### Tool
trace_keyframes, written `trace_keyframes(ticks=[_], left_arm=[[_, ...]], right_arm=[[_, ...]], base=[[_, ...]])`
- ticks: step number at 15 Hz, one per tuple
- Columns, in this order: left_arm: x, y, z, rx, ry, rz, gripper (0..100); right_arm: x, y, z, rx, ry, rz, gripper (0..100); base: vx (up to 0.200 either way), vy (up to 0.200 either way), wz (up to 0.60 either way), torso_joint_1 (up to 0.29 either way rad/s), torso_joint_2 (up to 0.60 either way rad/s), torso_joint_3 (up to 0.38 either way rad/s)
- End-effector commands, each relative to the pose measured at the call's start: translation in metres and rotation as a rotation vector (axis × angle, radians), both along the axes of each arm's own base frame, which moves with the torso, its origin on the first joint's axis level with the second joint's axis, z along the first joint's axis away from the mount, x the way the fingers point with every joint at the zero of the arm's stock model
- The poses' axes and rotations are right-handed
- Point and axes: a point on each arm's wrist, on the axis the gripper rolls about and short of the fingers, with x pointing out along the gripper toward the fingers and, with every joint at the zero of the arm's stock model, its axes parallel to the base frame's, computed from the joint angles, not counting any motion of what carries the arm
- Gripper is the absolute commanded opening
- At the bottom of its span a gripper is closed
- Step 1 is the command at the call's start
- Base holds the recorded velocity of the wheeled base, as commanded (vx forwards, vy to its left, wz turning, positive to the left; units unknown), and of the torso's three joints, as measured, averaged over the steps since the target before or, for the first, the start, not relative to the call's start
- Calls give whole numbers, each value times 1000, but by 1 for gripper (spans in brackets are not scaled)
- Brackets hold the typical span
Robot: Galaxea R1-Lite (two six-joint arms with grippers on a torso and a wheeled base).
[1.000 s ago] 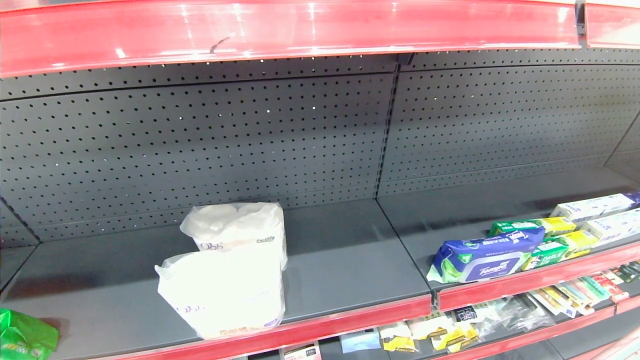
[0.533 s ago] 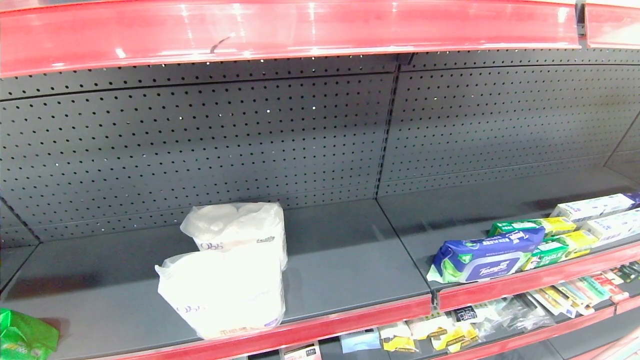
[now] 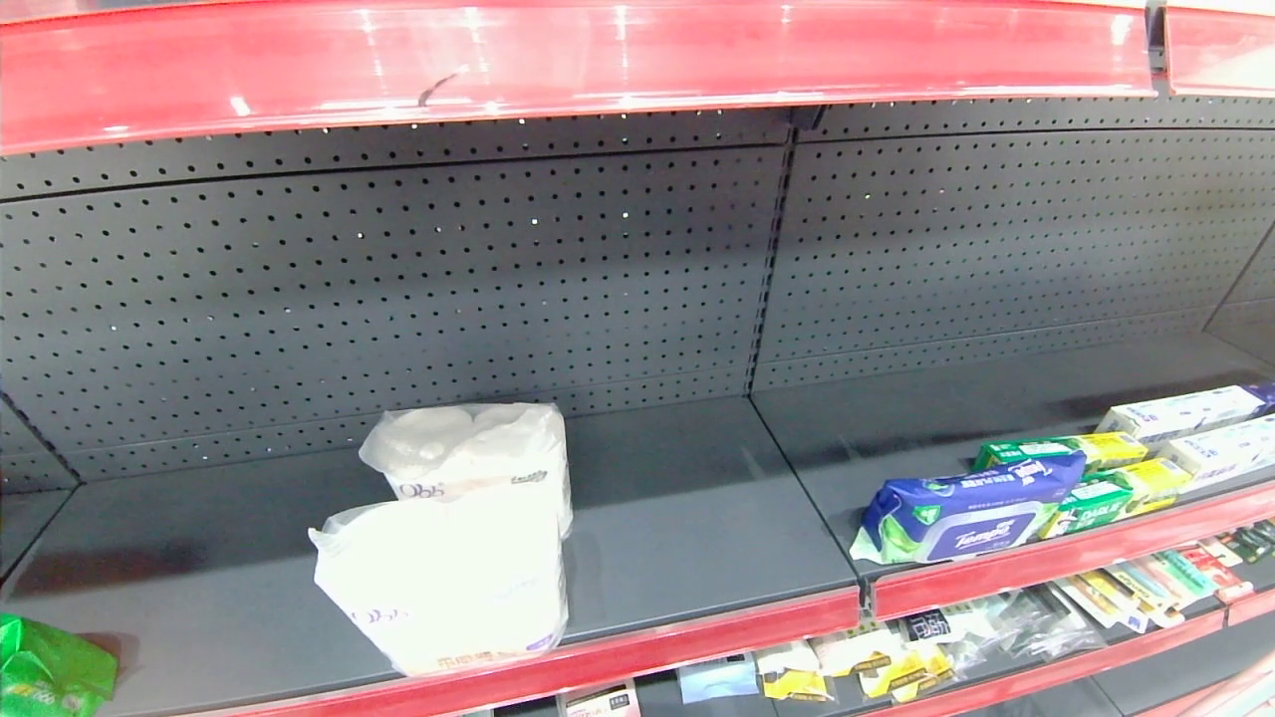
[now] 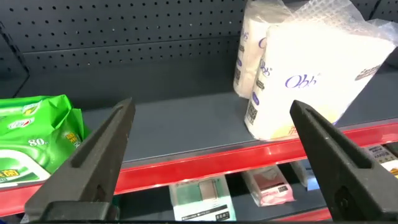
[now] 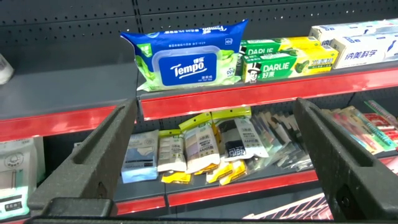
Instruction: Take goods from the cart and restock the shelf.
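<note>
Two white packs of paper rolls stand on the grey shelf (image 3: 697,518), the front pack (image 3: 448,583) at the red lip and the rear pack (image 3: 473,453) behind it. In the left wrist view the front pack (image 4: 311,81) stands past my left gripper (image 4: 211,118), which is open with nothing between its fingers, in front of the shelf's red lip (image 4: 217,158). My right gripper (image 5: 214,109) is open and empty, facing a blue-and-green wipes pack (image 5: 183,59) on the shelf to the right.
A green pack (image 3: 45,667) lies at the shelf's far left, also seen as the green pack (image 4: 34,137). Toothpaste boxes (image 3: 1116,468) and white boxes (image 3: 1195,423) line the right section. Small hanging packets (image 5: 205,146) fill the lower shelf. Grey pegboard (image 3: 498,279) backs the shelf.
</note>
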Motion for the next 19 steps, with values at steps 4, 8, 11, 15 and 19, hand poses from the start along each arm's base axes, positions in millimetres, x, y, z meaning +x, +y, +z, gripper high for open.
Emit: trace_keyframes(ticks=[4,8,11,15,19], left_arm=[[0,0,0,0,2,0,100],[0,0,0,-2,1,0,100],[0,0,0,-3,2,0,100],[0,0,0,-5,1,-1,100],[0,0,0,-5,1,-1,100]], right_arm=[[0,0,0,-1,2,0,100],[0,0,0,-1,0,0,100],[0,0,0,-2,0,0,100],[0,0,0,-5,2,0,100],[0,0,0,-5,2,-4,100]], base=[[0,0,450,2,-2,3],[0,0,600,4,1,2],[0,0,400,0,3,2],[0,0,0,0,0,0],[0,0,0,0,0,0]])
